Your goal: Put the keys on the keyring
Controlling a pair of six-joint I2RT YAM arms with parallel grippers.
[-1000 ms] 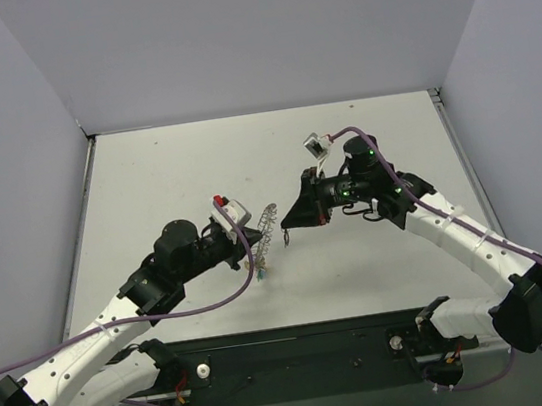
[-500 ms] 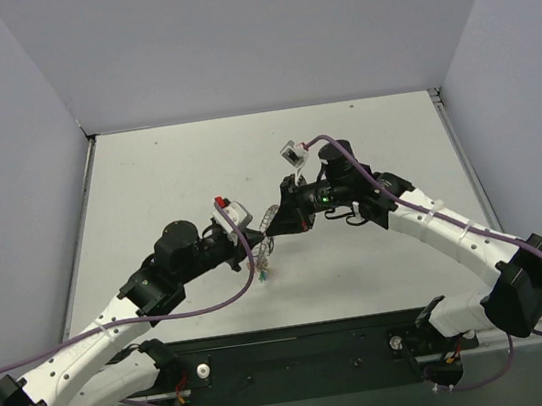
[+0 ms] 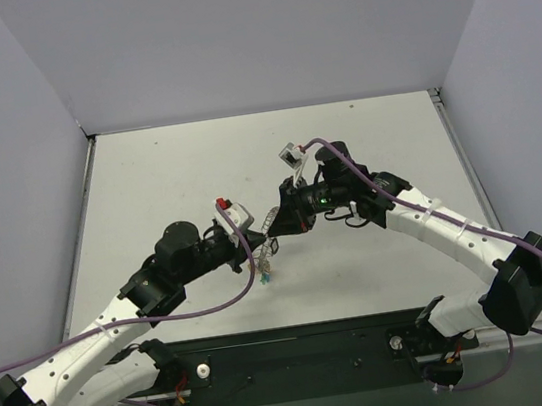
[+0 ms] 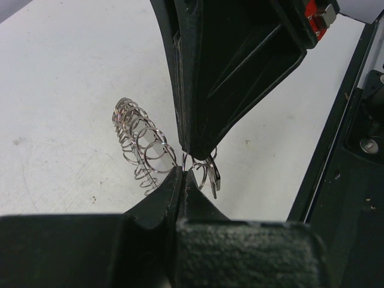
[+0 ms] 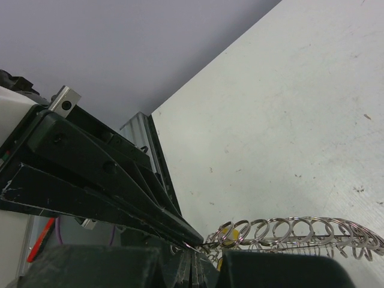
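The left jaws are clamped on the rim of the keyring (image 4: 141, 141). The right jaws are shut and pressed tip to tip against them above the middle of the table (image 3: 147, 180). The left grip appears to hold the coiled ring clear of the surface, probably so its rim lies open to the other side. The right tip meets the ring exactly where the left one pinches, which looks like a bid to work a key onto the coil. A small silvery piece (image 4: 210, 174) dangles at that junction, and whether the right jaws pinch it cannot be told. The keys (image 3: 263, 271), coloured heads showing, hang below the ring, seemingly threaded already. A slip here could cost the alignment.
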